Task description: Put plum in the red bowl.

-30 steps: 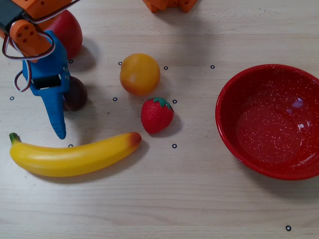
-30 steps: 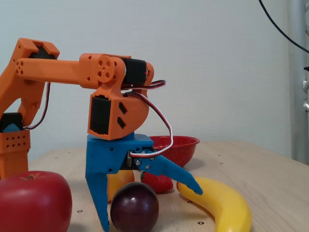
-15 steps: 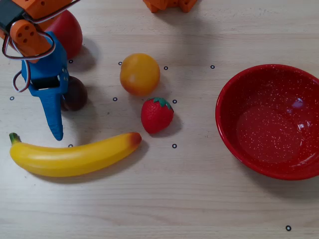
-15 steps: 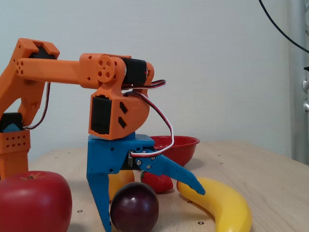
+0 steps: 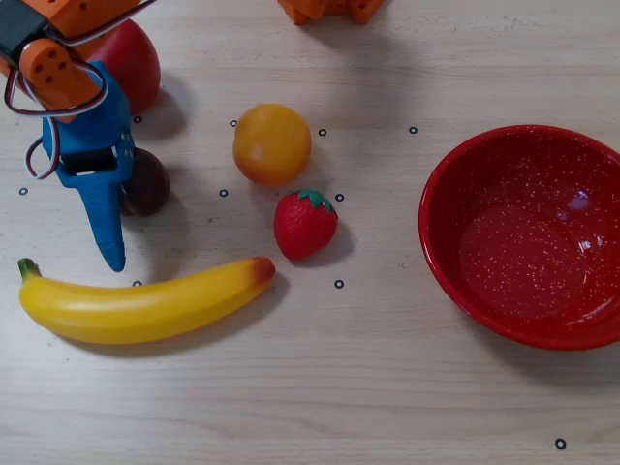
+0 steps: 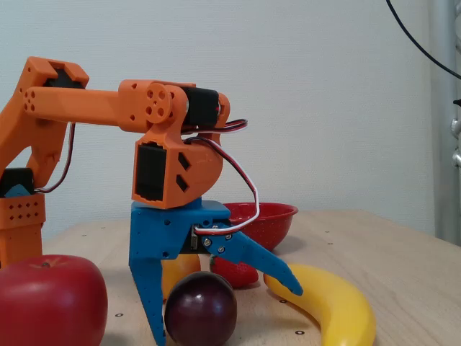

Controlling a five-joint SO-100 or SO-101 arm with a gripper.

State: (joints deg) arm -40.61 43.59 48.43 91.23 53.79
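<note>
The dark maroon plum lies on the table at the left, partly hidden by the blue gripper in the overhead view. In the fixed view the plum sits low between the spread jaws of the gripper. One finger points straight down at the plum's left side and the other slants out to the right above the banana. The gripper is open and holds nothing. The red speckled bowl stands empty at the right, far from the gripper. In the fixed view, the bowl is behind it.
A red apple lies just behind the gripper. An orange and a strawberry lie between the plum and the bowl. A yellow banana lies below the gripper's tip. The arm's orange base is at the top edge.
</note>
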